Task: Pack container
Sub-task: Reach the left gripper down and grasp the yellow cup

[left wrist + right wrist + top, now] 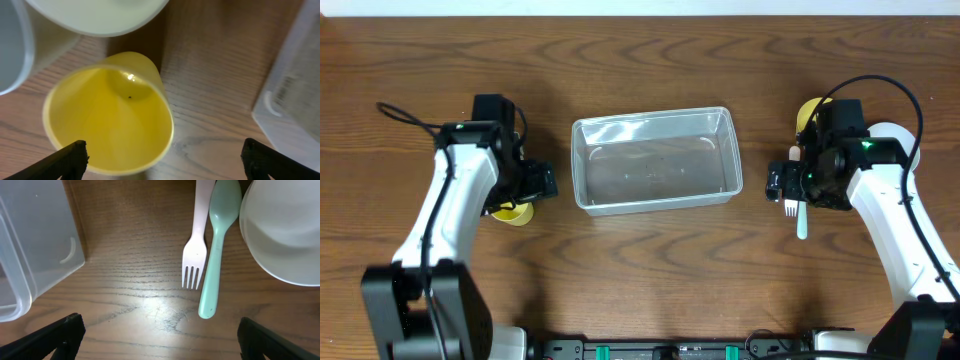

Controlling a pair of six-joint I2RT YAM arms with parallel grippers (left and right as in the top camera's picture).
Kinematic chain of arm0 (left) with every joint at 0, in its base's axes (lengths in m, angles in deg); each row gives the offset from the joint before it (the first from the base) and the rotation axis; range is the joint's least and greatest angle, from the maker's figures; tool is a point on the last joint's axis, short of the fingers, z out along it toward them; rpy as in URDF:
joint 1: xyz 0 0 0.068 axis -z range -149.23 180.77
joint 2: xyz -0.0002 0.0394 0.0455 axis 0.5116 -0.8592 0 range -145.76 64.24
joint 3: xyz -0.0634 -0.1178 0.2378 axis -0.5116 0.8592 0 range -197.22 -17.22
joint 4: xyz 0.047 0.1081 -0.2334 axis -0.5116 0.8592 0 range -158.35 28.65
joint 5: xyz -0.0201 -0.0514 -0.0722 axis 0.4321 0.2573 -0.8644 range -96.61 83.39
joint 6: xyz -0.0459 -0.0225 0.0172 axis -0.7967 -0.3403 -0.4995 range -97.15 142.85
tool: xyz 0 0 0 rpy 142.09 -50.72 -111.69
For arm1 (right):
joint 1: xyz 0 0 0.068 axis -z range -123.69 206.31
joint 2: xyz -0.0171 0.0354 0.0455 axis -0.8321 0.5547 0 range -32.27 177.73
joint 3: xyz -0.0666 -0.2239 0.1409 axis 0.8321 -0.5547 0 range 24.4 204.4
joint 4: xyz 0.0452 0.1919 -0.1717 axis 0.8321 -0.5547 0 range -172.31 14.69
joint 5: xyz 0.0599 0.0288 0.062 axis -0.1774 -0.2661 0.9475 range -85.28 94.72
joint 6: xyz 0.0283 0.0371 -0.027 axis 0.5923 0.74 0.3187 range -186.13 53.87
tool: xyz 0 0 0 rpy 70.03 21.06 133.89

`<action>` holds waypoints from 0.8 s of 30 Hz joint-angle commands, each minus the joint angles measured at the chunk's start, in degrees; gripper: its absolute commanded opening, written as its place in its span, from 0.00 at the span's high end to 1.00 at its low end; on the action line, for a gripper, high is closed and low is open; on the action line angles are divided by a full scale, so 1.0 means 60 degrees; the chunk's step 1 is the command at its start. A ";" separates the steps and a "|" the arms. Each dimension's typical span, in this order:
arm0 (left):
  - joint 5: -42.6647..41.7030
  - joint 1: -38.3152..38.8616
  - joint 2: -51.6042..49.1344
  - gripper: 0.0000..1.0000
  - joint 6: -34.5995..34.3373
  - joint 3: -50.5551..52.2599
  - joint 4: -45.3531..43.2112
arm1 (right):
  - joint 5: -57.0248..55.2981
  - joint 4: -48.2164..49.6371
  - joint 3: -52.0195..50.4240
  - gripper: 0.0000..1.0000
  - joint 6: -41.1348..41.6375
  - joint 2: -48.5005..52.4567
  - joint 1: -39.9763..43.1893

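Left hand point(165, 160) is open: fingertips point(75, 157) wide apart, gripping nothing, hanging low over a yellow cup point(107, 125). The cup stands upright on the bench point(215, 100), mouth up, off-centre under the hand and closer to the frame-left fingertip. Just past the cup in the wrist view is a white bowl point(100, 15), plus a pale rim point(12, 45) at the frame edge; can't tell what that belongs to. A corner of the container point(295, 85) shows on the opposite side, apart from the cup. Right hand point(160, 335) is open too, fingertips spread, holding nothing, over bare wood. Ahead of it a white fork point(196, 250) and a teal spoon point(217, 250) lie flat side by side, touching or nearly so. They lie head to tail, with the fork tines toward the hand and the spoon bowl away from it. A second white bowl point(285, 230) sits just beside the spoon, on the side away from the container. The container's end wall is on the fork's other side, clear of it. From overhead the container sits mid-bench between the two arms, upright, opening up, long side running across the bench, slightly skewed. One hand is near each short end, neither touching it. A yellow item point(808, 113) is partly hidden behind the right arm; can't tell what it is.
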 commanded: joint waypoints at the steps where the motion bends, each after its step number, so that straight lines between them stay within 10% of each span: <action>1: 0.0007 -0.0040 -0.0641 0.11 -0.0080 -0.0120 -0.0055 | 0.0066 -0.0047 0.0106 0.01 -0.0106 0.0124 0.0055; 5: -0.0066 -0.0040 -0.1206 0.49 -0.0193 -0.0120 -0.0084 | 0.0066 -0.0091 0.0106 0.01 -0.0106 0.0124 0.0055; 12: -0.0251 -0.0040 -0.1140 0.87 -0.0197 -0.0124 -0.0073 | 0.0066 -0.0120 0.0106 0.02 -0.0106 0.0124 0.0055; 24: -0.0353 0.0954 0.0758 0.94 -0.0579 -0.1381 0.1115 | 0.0058 -0.0109 0.0106 0.01 -0.0109 0.0124 0.0055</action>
